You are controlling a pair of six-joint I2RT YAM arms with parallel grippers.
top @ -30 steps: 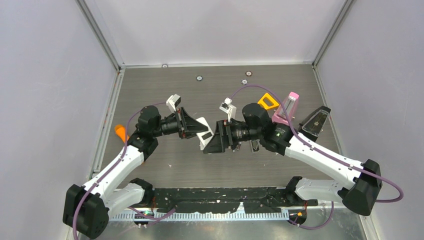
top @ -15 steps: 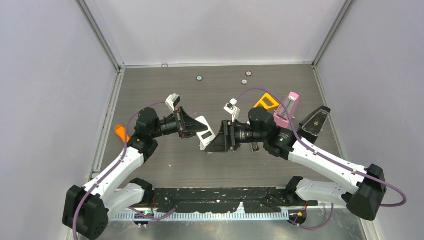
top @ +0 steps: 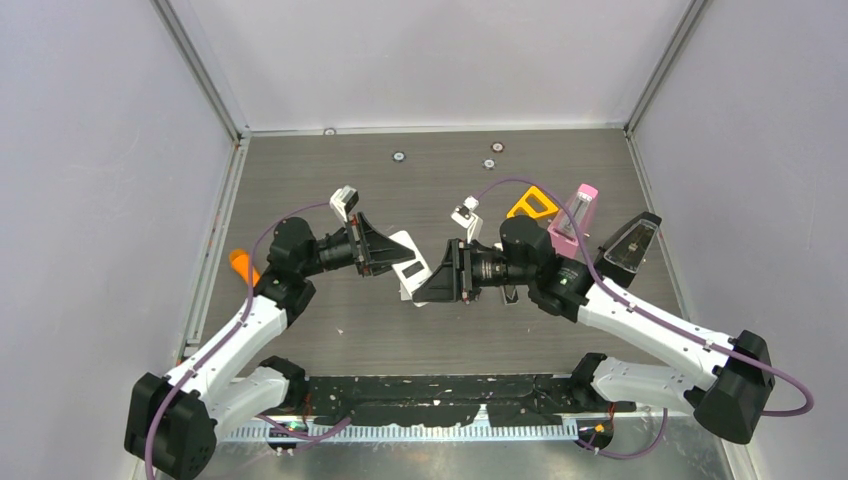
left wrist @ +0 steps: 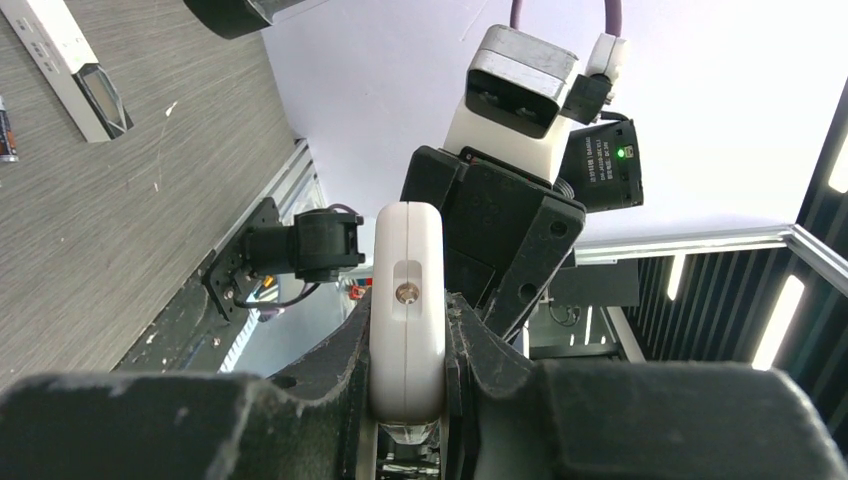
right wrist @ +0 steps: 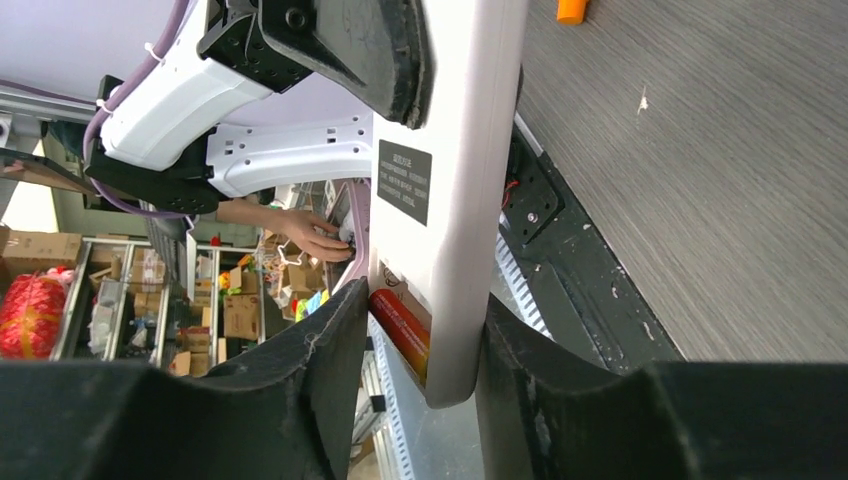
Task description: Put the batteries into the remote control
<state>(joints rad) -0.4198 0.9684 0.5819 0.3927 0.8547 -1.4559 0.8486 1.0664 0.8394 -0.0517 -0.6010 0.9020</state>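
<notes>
The white remote control (top: 410, 262) hangs in the air between both arms. My left gripper (top: 393, 258) is shut on one end of it; in the left wrist view the remote control (left wrist: 406, 300) stands edge-on, pinched between the two pads of that gripper (left wrist: 407, 400). My right gripper (top: 430, 285) straddles the other end. In the right wrist view the remote control (right wrist: 460, 150) shows its open compartment with an orange-red battery (right wrist: 400, 330) inside. The right gripper (right wrist: 420, 370) has one finger against that battery and the other against the remote's side. A dark battery (left wrist: 5, 130) lies on the table.
A second white remote (left wrist: 70, 60) lies on the table beneath the right arm. An orange cone-ended stick (top: 240, 265) lies at the left. A yellow piece (top: 537, 205), a pink-topped metronome (top: 575, 220) and a black metronome (top: 630, 245) stand at the right.
The right gripper's jaws have closed in around the remote's free end, and the right arm has shifted slightly. The left gripper has kept its hold without moving.
</notes>
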